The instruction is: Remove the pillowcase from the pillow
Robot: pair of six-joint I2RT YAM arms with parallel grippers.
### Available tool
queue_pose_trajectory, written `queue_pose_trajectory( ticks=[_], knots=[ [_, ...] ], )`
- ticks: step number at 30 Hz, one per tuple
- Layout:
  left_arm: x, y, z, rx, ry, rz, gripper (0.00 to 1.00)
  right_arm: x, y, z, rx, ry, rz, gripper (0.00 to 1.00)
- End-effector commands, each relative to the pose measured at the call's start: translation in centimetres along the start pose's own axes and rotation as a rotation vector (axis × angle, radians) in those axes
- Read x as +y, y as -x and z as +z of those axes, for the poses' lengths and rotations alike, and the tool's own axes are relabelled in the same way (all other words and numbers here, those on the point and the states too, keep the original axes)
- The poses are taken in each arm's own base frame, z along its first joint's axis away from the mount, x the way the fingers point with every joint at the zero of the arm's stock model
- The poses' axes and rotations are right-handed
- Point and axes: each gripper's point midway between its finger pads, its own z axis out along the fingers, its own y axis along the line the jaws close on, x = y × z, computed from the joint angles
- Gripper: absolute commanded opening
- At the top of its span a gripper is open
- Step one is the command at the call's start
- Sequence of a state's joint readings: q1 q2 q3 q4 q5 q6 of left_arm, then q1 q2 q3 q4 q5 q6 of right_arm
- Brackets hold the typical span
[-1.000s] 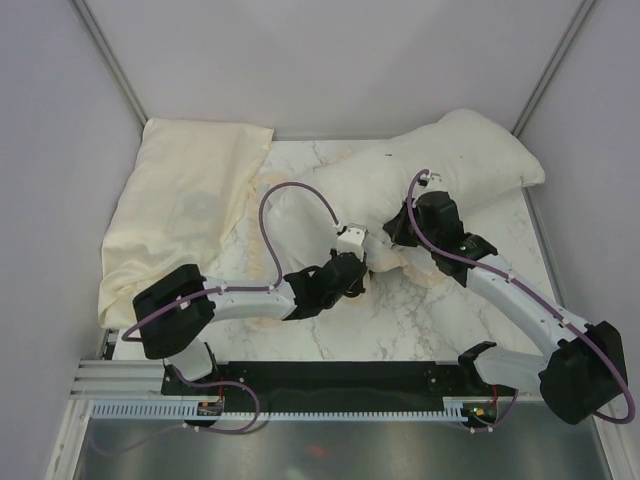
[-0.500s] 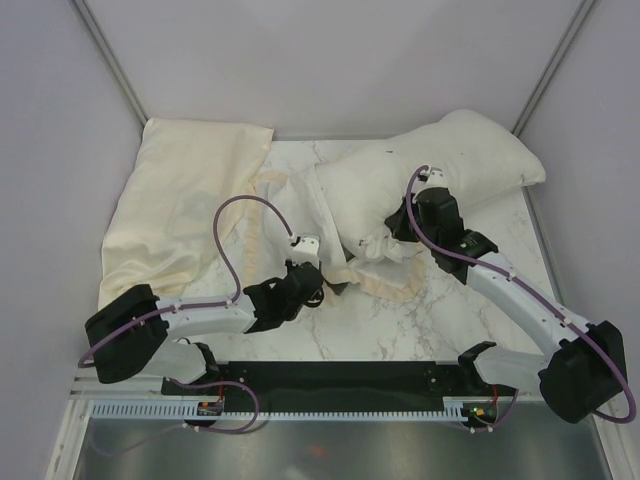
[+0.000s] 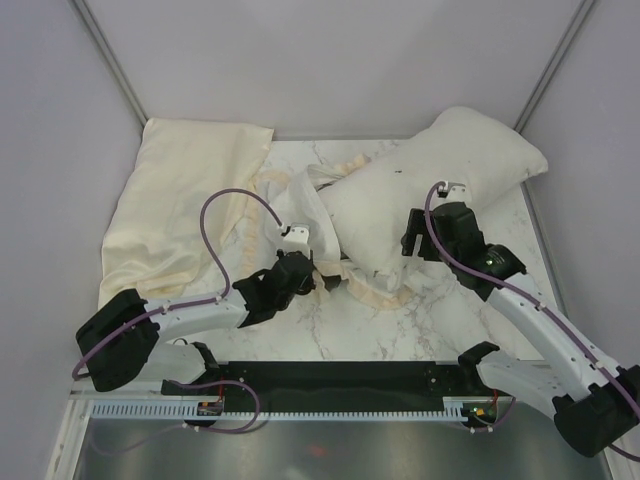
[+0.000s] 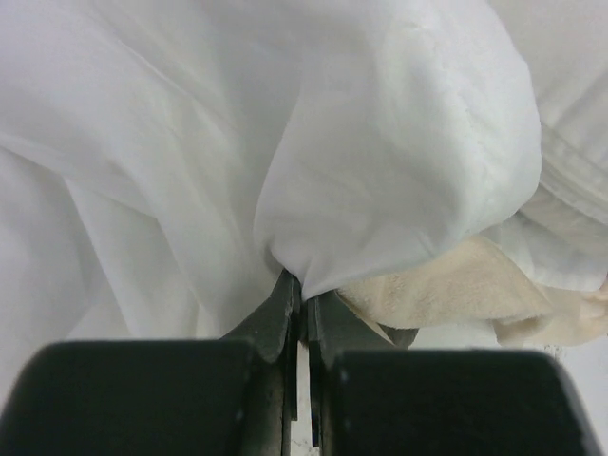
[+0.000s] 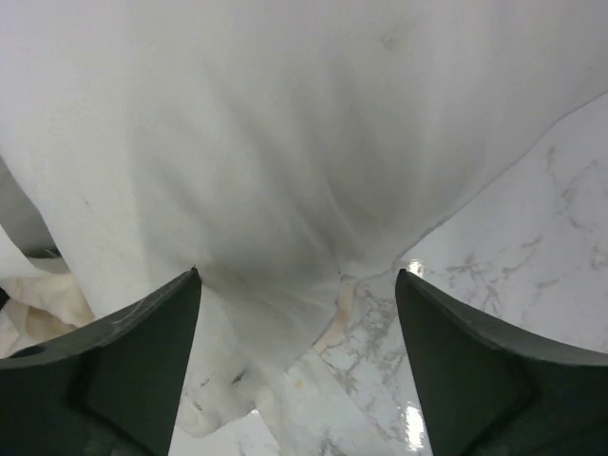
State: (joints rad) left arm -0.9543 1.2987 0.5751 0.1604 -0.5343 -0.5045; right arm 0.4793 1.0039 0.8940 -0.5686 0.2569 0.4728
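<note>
Top external: left arm extended low (pinching pillowcase).

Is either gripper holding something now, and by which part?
The left gripper pinches a fold of the pillowcase, beside its cream frill. The right gripper is open, holding nothing.

The marble table carries pillow, pillowcase and pale-yellow cloth.

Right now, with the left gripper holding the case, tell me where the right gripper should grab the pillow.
Take the pillow by its near long edge toward the bare right end, coming from the near side. The left gripper is shut on the pillowcase at the left, so hold opposite; the plump middle likely overfills the open right gripper.
</note>
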Motion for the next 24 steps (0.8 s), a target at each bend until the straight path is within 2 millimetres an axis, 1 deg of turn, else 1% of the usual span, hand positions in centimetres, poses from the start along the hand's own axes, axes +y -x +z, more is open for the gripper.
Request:
queue_pose_trajectory(
  ticks=[1, 2, 3, 4, 5, 6, 7, 8, 10, 11, 13, 14, 15, 16, 17, 18, 19, 20, 21, 22, 23, 24],
  knots=[
    [-0.8, 1.3, -0.1, -0.052, -0.055, 0.022, 0.02, -0.6, 3.0, -3.0, -0.081, -0.013, -0.022, 0.93],
    [-0.7, 1.2, -0.1, -0.052, -0.053, 0.025, 0.02, 0.5, 3.8, -3.6, -0.098, 0.045, -0.022, 0.94],
    [-0.8, 1.2, -0.2, -0.051, -0.056, 0.028, 0.02, 1.6, 5.2, -4.4, -0.134, 0.093, -0.033, 0.95],
    [-0.8, 1.0, -0.2, -0.046, -0.06, 0.028, 0.02, 3.0, 6.6, -4.8, -0.18, 0.151, -0.034, 0.97],
    [-0.8, 1.0, -0.2, -0.046, -0.061, 0.025, 0.02, 4.5, 6.8, -4.6, -0.17, 0.211, -0.047, 0.98],
    [-0.8, 1.0, -0.2, -0.047, -0.063, 0.023, 0.02, 5.6, 7.9, -4.8, -0.19, 0.245, -0.051, 0.98],
    [-0.9, 1.1, -0.2, -0.048, -0.067, 0.02, 0.02, 7.1, 8.7, -4.8, -0.211, 0.293, -0.06, 0.98],
    [-0.9, 0.9, -0.2, -0.043, -0.066, 0.017, 0.02, 8.2, 8.5, -3.5, -0.182, 0.308, -0.077, 0.98],
    [-0.9, 0.8, -0.2, -0.041, -0.07, 0.014, 0.02, 10.7, 9.7, -3.0, -0.213, 0.356, -0.101, 0.98],
    [-1.0, 0.9, -0.2, -0.041, -0.072, 0.011, 0.02, 11.5, 9.0, -1.1, -0.173, 0.346, -0.12, 0.98],
    [-1.0, 0.8, -0.3, -0.039, -0.075, 0.012, 0.02, 13.3, 9.7, 0.2, -0.187, 0.365, -0.144, 0.98],
    [-1.0, 0.8, -0.3, -0.038, -0.076, 0.012, 0.02, 13.8, 8.5, 2.6, -0.14, 0.343, -0.167, 0.98],
    [-1.0, 0.8, -0.3, -0.038, -0.077, 0.01, 0.02, 14.6, 9.0, 3.2, -0.146, 0.341, -0.18, 0.98],
    [-1.0, 0.8, -0.4, -0.038, -0.077, 0.009, 0.02, 15.0, 8.9, 4.3, -0.146, 0.31, -0.201, 0.98],
    [-1.0, 0.9, -0.4, -0.038, -0.076, 0.009, 0.02, 15.2, 7.4, 6.7, -0.102, 0.274, -0.251, 0.98],
    [-0.9, 0.8, -0.4, -0.036, -0.073, 0.012, 0.02, 15.7, 7.6, 7.3, -0.103, 0.261, -0.262, 0.98],
    [-0.8, 0.8, -0.4, -0.036, -0.068, 0.011, 0.02, 15.5, 7.1, 8.3, -0.095, 0.218, -0.273, 0.98],
    [-0.8, 0.9, -0.5, -0.038, -0.067, 0.011, 0.02, 15.2, 5.7, 10.2, -0.057, 0.179, -0.283, 0.98],
    [-0.7, 0.9, -0.5, -0.037, -0.063, 0.012, 0.02, 14.8, 4.9, 11.1, -0.038, 0.15, -0.279, 0.98],
    [-0.6, 0.9, -0.5, -0.038, -0.059, 0.013, 0.02, 14.1, 3.5, 12.4, -0.002, 0.109, -0.29, 0.98],
    [-0.5, 1.0, -0.6, -0.042, -0.056, 0.009, 0.02, 13.3, 3.1, 13.0, 0.005, 0.063, -0.278, 0.98],
    [-0.4, 1.0, -0.6, -0.042, -0.052, 0.011, 0.02, 12.6, 2.1, 13.6, 0.026, 0.037, -0.286, 0.98]
  ],
)
